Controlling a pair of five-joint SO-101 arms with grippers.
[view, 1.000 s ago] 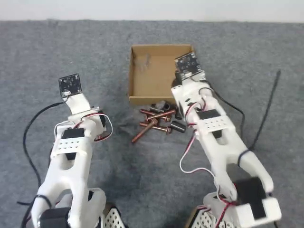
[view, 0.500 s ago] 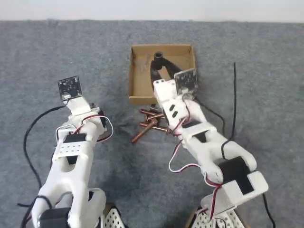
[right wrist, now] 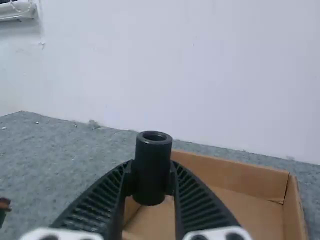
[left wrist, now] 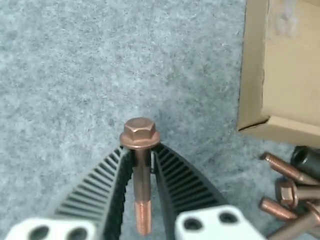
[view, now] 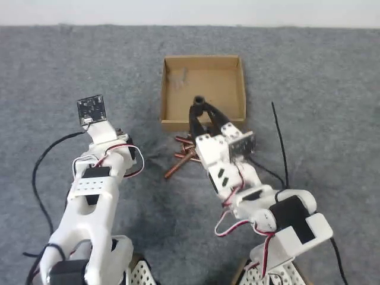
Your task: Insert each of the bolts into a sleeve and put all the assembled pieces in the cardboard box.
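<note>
Me: Left arm has barely shifted in the last second. Right arm has swung left over the box and drawn back, lifted, to the near wall of the box [view: 202, 61].

Desk: Step?

Me: Mating, I judge. Both parts are in hand, not yet joined.

Desk: Grippers, left first.

Me: Left gripper [left wrist: 140, 150] is nearly closed, pinching a bolt [left wrist: 142, 175] by the shank. Its head sits past the tips, over carpet [left wrist: 75, 60] beside the box. Right gripper [right wrist: 152, 172] is clamped on a sleeve [right wrist: 153, 160], upright, bore open on top, above the box's near edge.

Desk: Next?

Me: Bring the two together between the arms, threaded end lined up with the bore. The thread points back into my jaws, so a regrip may be needed.
</note>
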